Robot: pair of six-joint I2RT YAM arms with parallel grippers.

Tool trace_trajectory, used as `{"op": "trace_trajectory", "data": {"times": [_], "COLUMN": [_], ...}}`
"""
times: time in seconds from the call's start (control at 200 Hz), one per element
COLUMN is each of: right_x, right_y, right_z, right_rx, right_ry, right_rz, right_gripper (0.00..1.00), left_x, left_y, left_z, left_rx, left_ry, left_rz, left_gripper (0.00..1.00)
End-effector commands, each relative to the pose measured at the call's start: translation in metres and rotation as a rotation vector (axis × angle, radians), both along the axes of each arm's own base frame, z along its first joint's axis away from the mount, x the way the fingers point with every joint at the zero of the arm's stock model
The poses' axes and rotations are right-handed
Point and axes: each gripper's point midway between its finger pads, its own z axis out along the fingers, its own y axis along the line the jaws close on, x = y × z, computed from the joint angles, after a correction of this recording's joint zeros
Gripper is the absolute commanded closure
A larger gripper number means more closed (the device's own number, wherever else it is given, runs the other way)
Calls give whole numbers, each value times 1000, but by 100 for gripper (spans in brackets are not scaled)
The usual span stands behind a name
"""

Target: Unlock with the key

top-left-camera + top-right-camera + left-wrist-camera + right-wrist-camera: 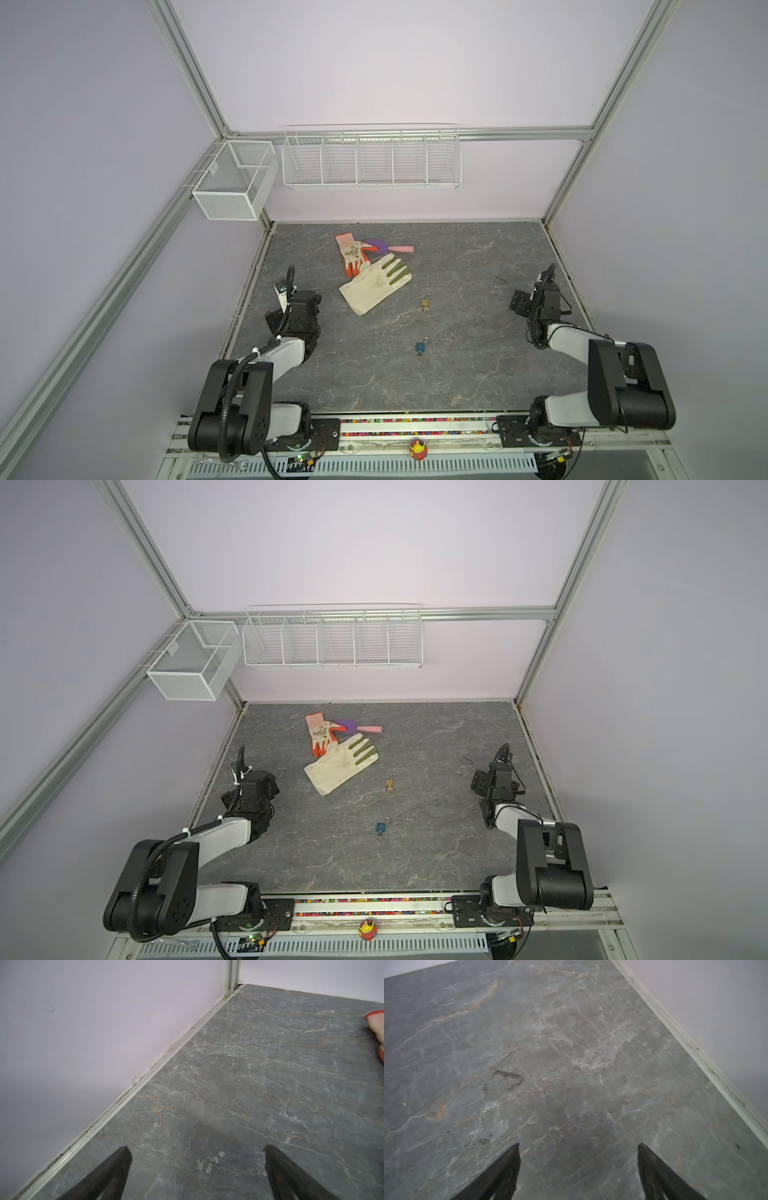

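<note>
A red, dome-shaped emergency-stop button (417, 449) sits on the ribbed metal rail at the front edge, well to the near side of the cream canvas glove (374, 286). That glove lies flat on the grey, marble-veined tabletop (457, 374), its olive-striped fingers pointing away and to the right.

The blue padlock (420, 347) rests on the tabletop to the near side of the glove and a little right of it, well apart from it. Its thin steel shackle is raised, and a small silvery bit juts from its near end, too small to say surely that it is the key. A brass padlock (425, 304), blocky with a hooked shackle, lies just right of the glove, not touching it.

At the glove's far-left edge an orange-dipped knit glove (352, 255) touches it. Beyond that lies a toy trowel (388, 248) with a purple blade and a pink handle.

The left gripper (197, 1151) hangs far left of the glove, its dark tapered fingers spread wide with only bare tabletop between them. The right gripper (578, 1148), far right of the glove, is likewise spread wide and empty.
</note>
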Motion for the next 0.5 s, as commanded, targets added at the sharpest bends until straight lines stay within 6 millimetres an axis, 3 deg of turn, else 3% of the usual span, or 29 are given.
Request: {"op": "trace_trajectory", "data": {"times": [0.0, 0.11, 0.18, 0.225, 0.28, 0.335, 0.495], "right_x": [29, 26, 19, 22, 26, 28, 26], "right_y": [13, 35, 46, 46, 44, 45, 48], "right_z": [37, 42, 34, 35, 24, 29, 28], "right_rx": [-45, -70, -110, -131, -113, -145, -130], "right_ry": [-165, -244, -312, -345, -206, -282, -232], "right_rz": [134, 254, 291, 282, 274, 269, 283], "right_gripper": [11, 11, 12, 12, 12, 12, 11], "left_x": [34, 45, 46, 49, 53, 52, 52], "left_y": [-14, -32, -29, -26, -25, -26, -26], "left_z": [51, 28, 22, 19, 20, 21, 21], "left_rx": [7, -3, 7, -18, -23, -5, -8], "left_ry": [-259, -250, -254, -188, -179, -215, -200], "left_rz": [-132, -276, -254, -229, -223, -232, -229], "left_gripper": [1, 1, 1, 1, 1, 1, 1]}}
